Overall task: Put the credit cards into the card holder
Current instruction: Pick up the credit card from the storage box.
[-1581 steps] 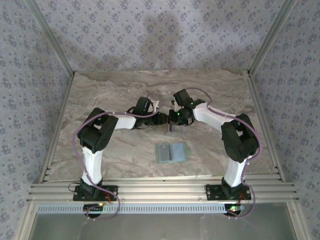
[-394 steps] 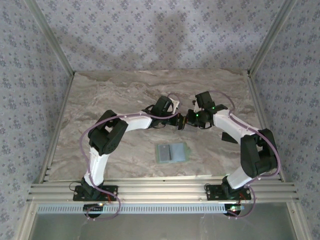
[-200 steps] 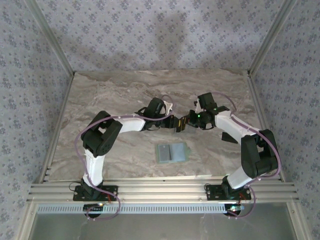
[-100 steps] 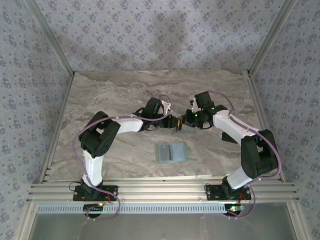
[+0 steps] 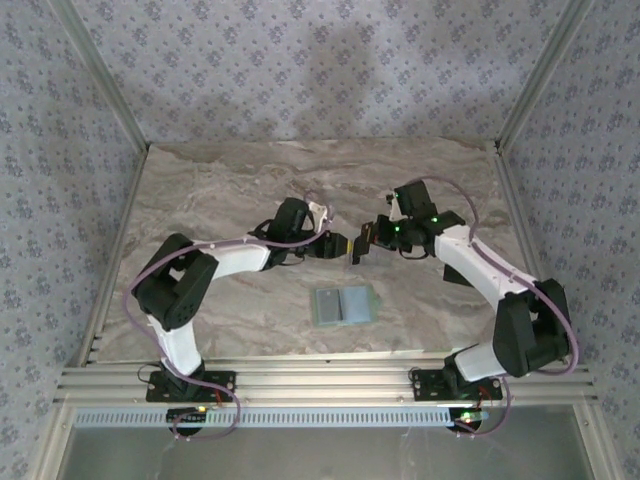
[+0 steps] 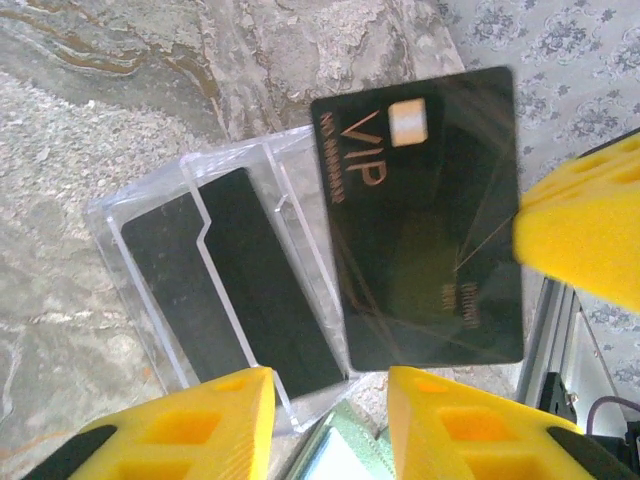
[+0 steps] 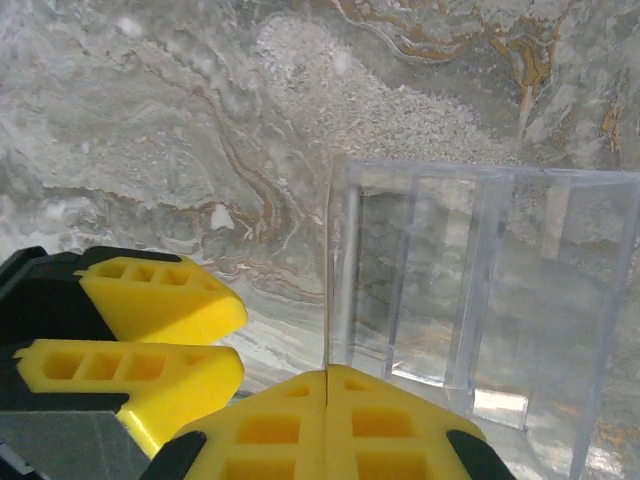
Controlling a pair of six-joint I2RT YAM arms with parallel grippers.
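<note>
moved: my left arm (image 5: 232, 260) has swung its elbow out toward the left edge of the surface (image 5: 220, 190). The left gripper (image 6: 330, 385) has let its jaws come apart. Card holder hasn't shifted.
left gripper: jaws partly apart, nothing clamped that I can see. A corner of the clear case (image 6: 215, 270) sits in the gap.
right gripper (image 7: 328, 385): closed tight on the credit card, held above mid-surface.
credit card (image 6: 425, 230): black with VIP print, overlapping the case's right part in the left wrist view. It's held in the right gripper.
card holder (image 5: 342, 305): flat on the surface, toward the near edge, about centre, well apart from both grippers.
handling: I judge the card light, stiff, slick and thin, best pinched across its faces at a free short end. The holder looks rigid and likely to slide when a card is pushed in, so I'd pin it with the other gripper.
</note>
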